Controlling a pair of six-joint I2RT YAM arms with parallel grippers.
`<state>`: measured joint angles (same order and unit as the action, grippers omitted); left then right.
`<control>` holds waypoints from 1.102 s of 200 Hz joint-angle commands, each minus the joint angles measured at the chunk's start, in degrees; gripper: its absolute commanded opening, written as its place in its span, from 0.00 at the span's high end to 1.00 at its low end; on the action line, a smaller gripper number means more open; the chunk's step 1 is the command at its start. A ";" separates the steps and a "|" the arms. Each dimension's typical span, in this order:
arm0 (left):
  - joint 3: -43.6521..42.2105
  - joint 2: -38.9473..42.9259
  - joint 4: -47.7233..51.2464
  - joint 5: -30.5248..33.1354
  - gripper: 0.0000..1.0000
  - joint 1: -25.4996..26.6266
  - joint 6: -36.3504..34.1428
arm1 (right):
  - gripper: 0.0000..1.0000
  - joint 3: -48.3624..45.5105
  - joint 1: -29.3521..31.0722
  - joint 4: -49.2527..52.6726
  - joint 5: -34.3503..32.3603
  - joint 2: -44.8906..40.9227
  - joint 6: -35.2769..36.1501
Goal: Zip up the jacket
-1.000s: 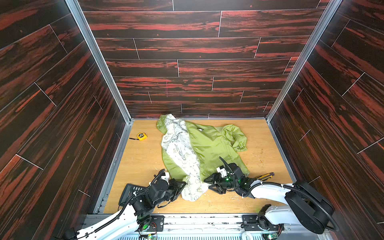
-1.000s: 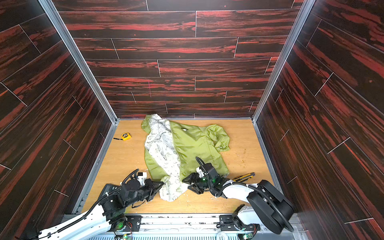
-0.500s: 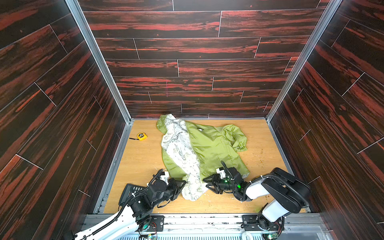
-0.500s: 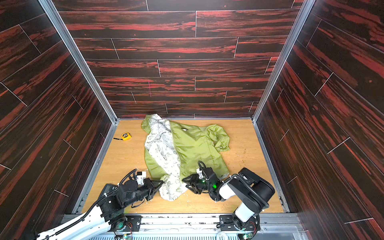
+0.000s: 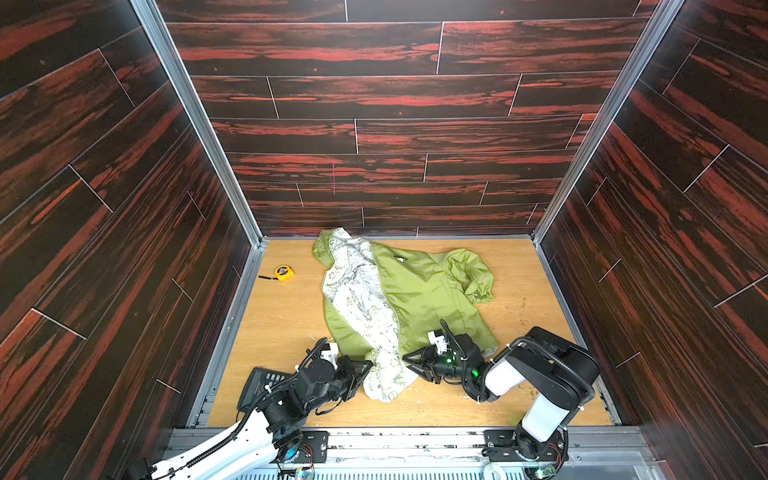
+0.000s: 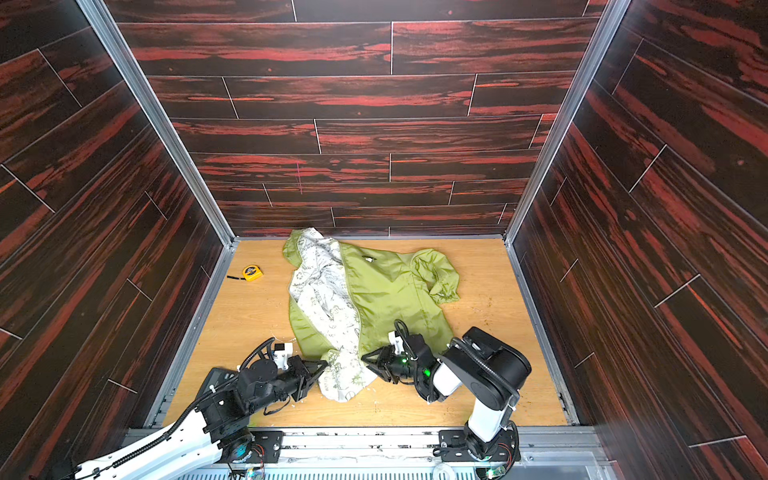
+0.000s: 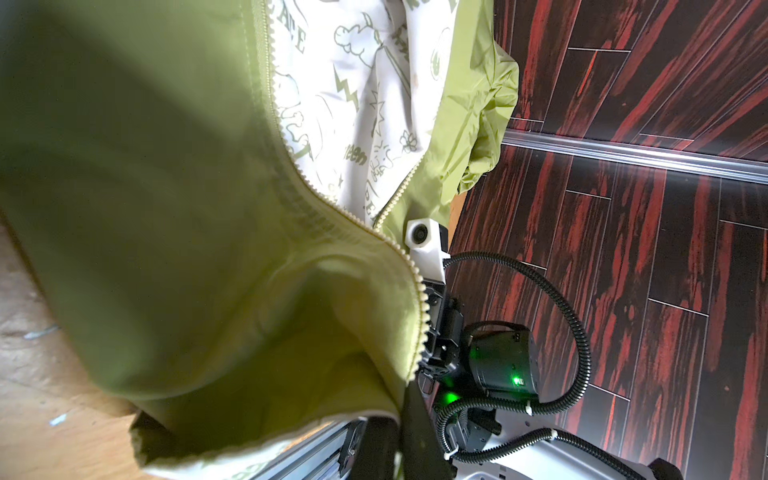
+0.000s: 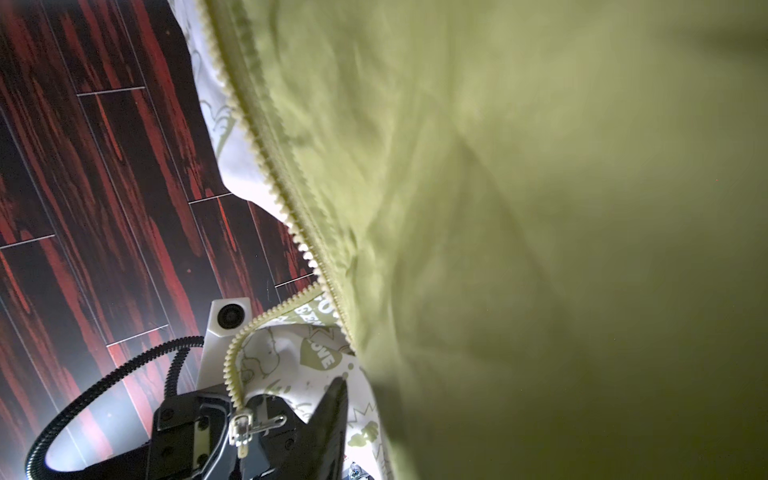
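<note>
The jacket (image 5: 419, 291) lies open in the middle of the table (image 5: 282, 332), hood at the far edge, hem towards the near edge. Nothing is zipped: its 2 tooth rows stand apart. The slider (image 8: 245, 428) sits at the hem, where the left end effector (image 5: 368, 368) is clamped on the lining-side corner. The right end effector (image 5: 407, 358) meets the green front's hem, but I cannot tell its grip. Joining the ends and pulling the slider up are both left to do.

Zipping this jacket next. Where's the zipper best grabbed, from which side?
The metal pull tab on the slider, at the hem of the jacket. It juts out flat, clear of the cloth, so likely come from the hem side, jaws across its flat faces.
</note>
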<state>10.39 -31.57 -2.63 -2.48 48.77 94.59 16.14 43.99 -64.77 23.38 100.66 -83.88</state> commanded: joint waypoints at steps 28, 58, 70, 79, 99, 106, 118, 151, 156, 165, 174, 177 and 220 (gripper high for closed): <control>-0.09 0.11 -0.97 1.34 1.00 0.09 0.70 | 0.68 1.13 -0.32 -5.28 1.58 2.82 0.40; -0.15 0.11 -1.05 1.51 1.00 0.09 0.83 | 0.74 1.11 -0.75 -4.80 1.76 2.37 0.45; -0.15 0.02 -1.14 1.60 1.00 0.09 0.86 | 0.76 1.09 -0.96 -4.43 2.00 2.26 0.44; -0.24 0.02 -1.24 1.66 1.00 0.08 0.92 | 0.77 1.09 -1.02 -4.38 2.03 2.06 0.38; -0.29 -0.07 -1.41 1.69 1.00 0.09 0.95 | 0.78 1.17 -1.20 -3.83 2.03 1.56 0.40; -0.29 -0.19 -1.49 1.69 1.00 0.09 0.94 | 0.77 1.17 -1.23 -3.45 1.94 1.27 0.43; -0.26 -0.19 -1.63 1.65 1.00 0.09 0.95 | 0.75 1.17 -1.37 -2.55 1.63 0.90 0.48; -0.11 -0.57 -1.85 1.60 1.00 0.09 0.91 | 0.73 0.26 -1.79 -2.72 0.93 0.50 0.00; -0.11 -0.61 -1.93 1.49 1.00 0.09 0.89 | 0.73 0.13 -1.75 -2.97 0.86 0.50 -0.12; -0.02 -0.60 -1.94 1.51 1.00 0.09 0.86 | 0.72 -0.13 -1.80 -3.38 0.66 0.58 -0.30; -0.02 -0.68 -1.95 1.45 1.00 0.09 0.93 | 0.70 -0.34 -1.75 -3.69 0.58 0.51 -0.40; 0.02 -0.76 -1.94 1.43 1.00 0.09 0.90 | 0.70 -0.40 -1.80 -3.69 0.47 0.50 -0.41; 0.42 -1.47 -2.11 1.10 1.00 0.09 0.74 | 0.68 -1.43 -1.84 -6.22 0.18 1.34 -1.40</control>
<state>10.39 -32.62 -3.33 -1.91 48.77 94.98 15.94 42.35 -67.57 24.38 102.10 -84.01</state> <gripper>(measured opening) 0.071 0.329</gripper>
